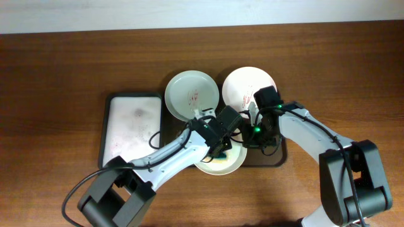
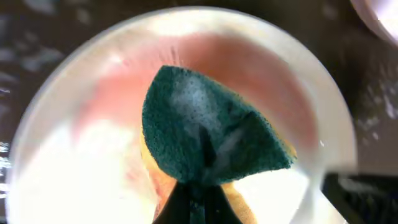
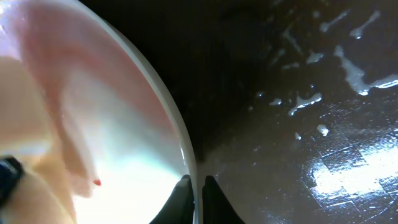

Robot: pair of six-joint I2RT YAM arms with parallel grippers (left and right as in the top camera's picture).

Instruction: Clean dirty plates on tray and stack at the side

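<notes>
At the tray's (image 3: 298,93) near edge, the white plate (image 2: 81,143) is smeared pink under a green sponge (image 2: 211,124) clamped in the left gripper (image 2: 199,190). The right gripper (image 3: 196,186) pinches its rim; hard scrubbing could wrench that thin hold loose and skid the plate off the tray

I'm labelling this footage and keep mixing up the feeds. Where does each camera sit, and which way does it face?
Overhead: fixed above the table, facing straight down; both arms reach in from the bottom edge to the dark tray.
Left wrist: on the left arm, looking down past the left fingers and green sponge onto the smeared plate.
Right wrist: low at that plate's rim, facing down at it and the wet tray; the right fingers straddle the rim.
Shared: both wrist views show the same plate.
</notes>
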